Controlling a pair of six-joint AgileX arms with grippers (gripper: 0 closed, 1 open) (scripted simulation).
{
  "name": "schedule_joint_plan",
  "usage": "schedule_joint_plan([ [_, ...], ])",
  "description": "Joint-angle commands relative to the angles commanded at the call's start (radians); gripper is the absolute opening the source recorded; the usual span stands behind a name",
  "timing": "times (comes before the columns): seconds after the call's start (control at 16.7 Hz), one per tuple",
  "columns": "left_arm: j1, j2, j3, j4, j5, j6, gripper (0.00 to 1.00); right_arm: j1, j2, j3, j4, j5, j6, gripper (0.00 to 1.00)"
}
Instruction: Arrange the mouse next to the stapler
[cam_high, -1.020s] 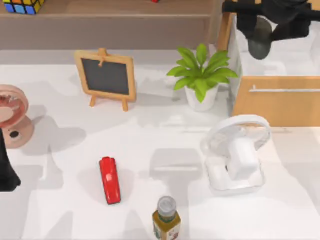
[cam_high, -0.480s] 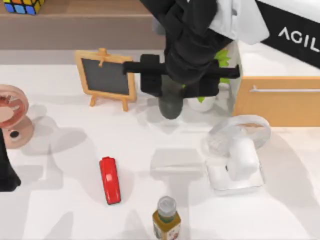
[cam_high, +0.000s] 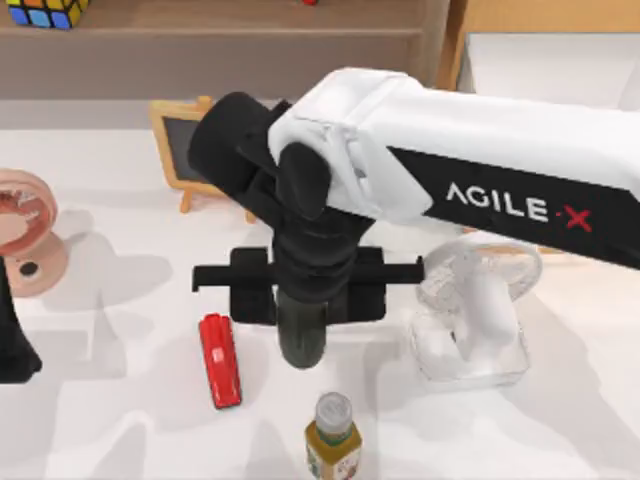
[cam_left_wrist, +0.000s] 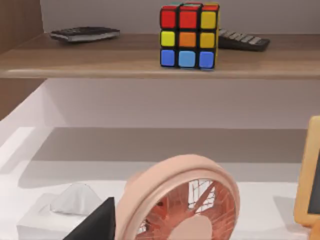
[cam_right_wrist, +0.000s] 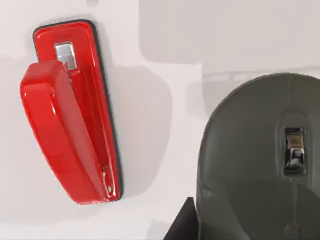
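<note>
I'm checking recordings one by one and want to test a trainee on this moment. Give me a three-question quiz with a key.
1. Multiple choice: what does the right claw carry? A bottle; B mouse; C stapler.
2. True or false: the mouse hangs on the side of the stapler toward the table's right.
3. Fill in: near the front edge, below the mouse in the top view, stands a ____.

Key: 1 B, the dark mouse. 2 True; a gap separates it from the stapler. 3 bottle.
</note>
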Motion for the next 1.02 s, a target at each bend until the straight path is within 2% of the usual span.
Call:
schedule_joint_plan([
  [0.3, 0.000, 0.000, 0.000, 0.000, 0.000, 0.000, 1.00, -0.021, 0.042, -0.060, 0.025, 0.019, 0.042, 0.00],
  [1.02, 0.000, 0.000, 0.000, 0.000, 0.000, 0.000, 1.00, -0.010, 0.039, -0.064, 0.038, 0.014, 0.049, 0.00],
])
